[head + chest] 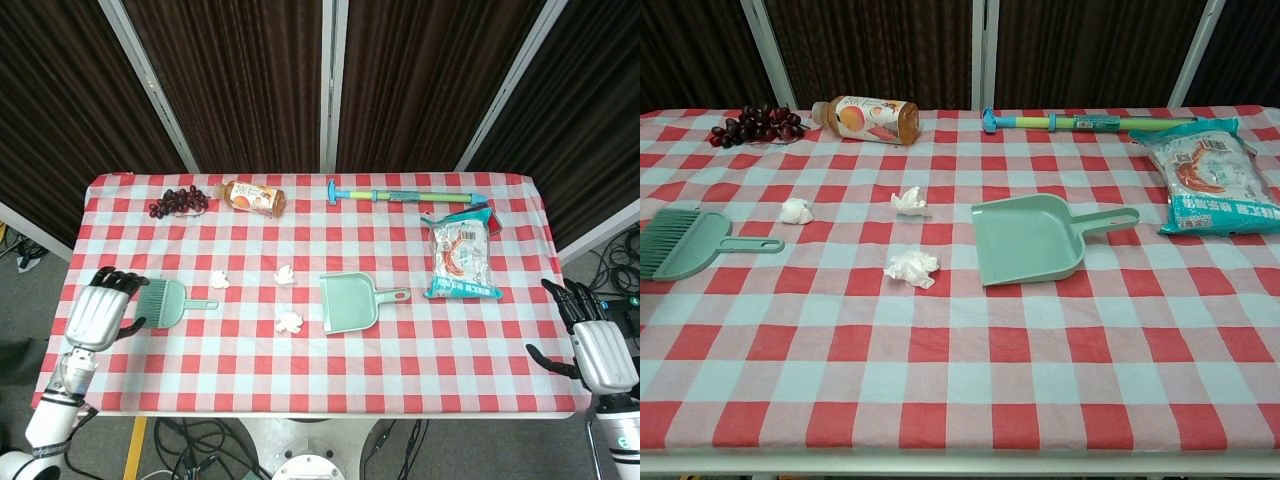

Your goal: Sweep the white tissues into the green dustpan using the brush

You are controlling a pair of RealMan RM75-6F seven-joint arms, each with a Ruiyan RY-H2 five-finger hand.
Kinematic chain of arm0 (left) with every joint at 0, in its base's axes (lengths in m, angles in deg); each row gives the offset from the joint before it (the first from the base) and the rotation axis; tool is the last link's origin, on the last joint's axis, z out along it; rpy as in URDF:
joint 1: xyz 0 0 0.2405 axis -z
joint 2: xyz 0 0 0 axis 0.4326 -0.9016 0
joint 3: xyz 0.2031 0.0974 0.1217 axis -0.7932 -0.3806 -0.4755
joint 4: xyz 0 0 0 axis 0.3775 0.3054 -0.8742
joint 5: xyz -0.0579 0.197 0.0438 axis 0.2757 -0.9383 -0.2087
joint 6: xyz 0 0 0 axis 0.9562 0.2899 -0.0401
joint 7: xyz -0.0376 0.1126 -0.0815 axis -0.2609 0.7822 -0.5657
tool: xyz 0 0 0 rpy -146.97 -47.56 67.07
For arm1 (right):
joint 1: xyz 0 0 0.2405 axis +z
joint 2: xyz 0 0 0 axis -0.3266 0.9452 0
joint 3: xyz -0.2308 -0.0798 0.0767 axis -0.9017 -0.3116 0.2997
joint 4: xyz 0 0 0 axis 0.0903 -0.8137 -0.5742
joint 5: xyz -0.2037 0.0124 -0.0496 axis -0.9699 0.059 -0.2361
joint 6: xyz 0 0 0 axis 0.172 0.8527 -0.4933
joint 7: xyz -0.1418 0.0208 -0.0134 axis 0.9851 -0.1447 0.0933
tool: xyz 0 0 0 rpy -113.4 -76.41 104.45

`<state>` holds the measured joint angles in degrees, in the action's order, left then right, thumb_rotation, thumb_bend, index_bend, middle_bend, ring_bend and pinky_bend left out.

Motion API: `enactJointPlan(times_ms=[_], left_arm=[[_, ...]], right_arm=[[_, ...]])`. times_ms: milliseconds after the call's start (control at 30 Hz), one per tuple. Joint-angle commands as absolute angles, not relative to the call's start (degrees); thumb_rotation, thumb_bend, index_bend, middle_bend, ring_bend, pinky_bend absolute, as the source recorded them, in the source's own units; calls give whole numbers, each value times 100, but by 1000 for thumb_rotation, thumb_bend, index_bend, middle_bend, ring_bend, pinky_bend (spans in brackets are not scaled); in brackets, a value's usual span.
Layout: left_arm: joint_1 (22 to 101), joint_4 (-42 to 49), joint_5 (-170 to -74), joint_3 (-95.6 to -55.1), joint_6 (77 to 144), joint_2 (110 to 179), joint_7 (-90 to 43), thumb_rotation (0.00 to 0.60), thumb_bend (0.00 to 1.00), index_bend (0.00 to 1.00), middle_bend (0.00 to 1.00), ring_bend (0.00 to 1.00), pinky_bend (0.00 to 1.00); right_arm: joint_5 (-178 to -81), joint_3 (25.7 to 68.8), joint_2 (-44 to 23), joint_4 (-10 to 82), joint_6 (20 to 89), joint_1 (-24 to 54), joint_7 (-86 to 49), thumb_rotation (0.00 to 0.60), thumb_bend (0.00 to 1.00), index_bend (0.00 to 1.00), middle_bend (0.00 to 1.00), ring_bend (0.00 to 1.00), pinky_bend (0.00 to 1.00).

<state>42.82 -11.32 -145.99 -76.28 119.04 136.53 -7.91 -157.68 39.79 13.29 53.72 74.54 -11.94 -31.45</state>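
A green brush (165, 302) (690, 243) lies at the table's left, bristles to the left, handle pointing right. Three white tissues lie mid-table: one (220, 279) (795, 210) near the brush handle, one (285, 273) (907, 200) further back, one (290, 322) (911, 267) nearest the front. The green dustpan (350, 302) (1032, 240) lies right of them, handle to the right. My left hand (98, 312) hovers just left of the brush, holding nothing, fingers curled. My right hand (595, 345) stays open off the table's right front corner. The chest view shows neither hand.
Along the back edge lie dark grapes (176, 202), an orange drink bottle (253, 196) on its side and a long green-and-blue toy pump (400, 193). A snack bag (460, 255) rests at the right. The checked cloth (400, 370) ends at the front edge.
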Motion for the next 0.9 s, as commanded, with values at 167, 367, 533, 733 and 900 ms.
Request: enactJointPlan(times_ms=[167,367,533,733,900], left_arm=[[5286,-822,-13709,-7328,10479,14390,-229,600,185,337,364,336,258],[5566,-361,-13030,-7374,10198,14944,562,600,186,344,382,336,263],[5671,-140,-12603,-7461,10212,15305,1141,600,186,351,392,336,264],[5794,305,-12180,-7484,10199,15671,1480,600,199,356,413,350,266],[5867,417,-11960,-7521,10229,15755,1724,600,225,367,428,352,266]], right_arm=[[-15729,3986,1376,5390,7422,-1179,-3114,600,123,49,129,0,0],[-15664,3994,1382,5371,7372,-1167,-3128,600,124,49,129,0,0],[-15627,3989,1353,5321,7356,-1174,-3169,600,123,49,129,0,0],[-15599,3987,1332,5270,7335,-1173,-3212,600,123,49,129,0,0],[-15586,3985,1320,5246,7337,-1179,-3221,600,122,49,129,0,0]])
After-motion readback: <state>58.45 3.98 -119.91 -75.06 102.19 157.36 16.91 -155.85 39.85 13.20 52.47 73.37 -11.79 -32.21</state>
